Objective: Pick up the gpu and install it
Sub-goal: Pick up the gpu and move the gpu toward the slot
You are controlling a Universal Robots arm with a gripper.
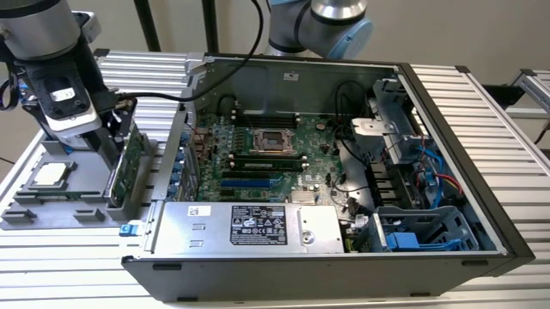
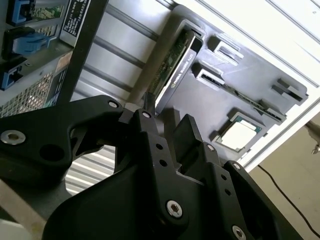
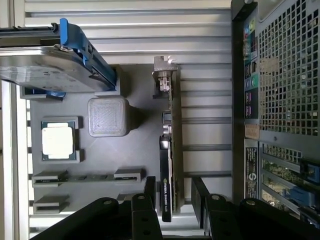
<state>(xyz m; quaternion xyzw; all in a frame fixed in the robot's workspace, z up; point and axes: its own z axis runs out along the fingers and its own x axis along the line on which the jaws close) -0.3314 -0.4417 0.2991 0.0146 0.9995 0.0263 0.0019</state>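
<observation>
Green-edged and upright on its long side, the gpu [image 3: 168,150] stands in a slot of the grey fixture tray [image 3: 142,145], with its silver bracket [image 3: 163,80] at one end. The gripper hangs over the card's middle with its black fingers [image 3: 150,190] spread, one on each side of the board. A gap shows on both sides, though the exterior view is too crowded to confirm that nothing touches. On the same tray a CPU chip [image 3: 58,141] lies flat in its square pocket, well apart from the card, and a hard drive with blue rails [image 3: 50,67] sits near the bracket end. The tray rests on the slatted aluminium table [image 1: 503,122] at the exterior view's left — just beside the open computer case [image 1: 468,244], whose motherboard [image 1: 266,164] lies exposed.
</observation>
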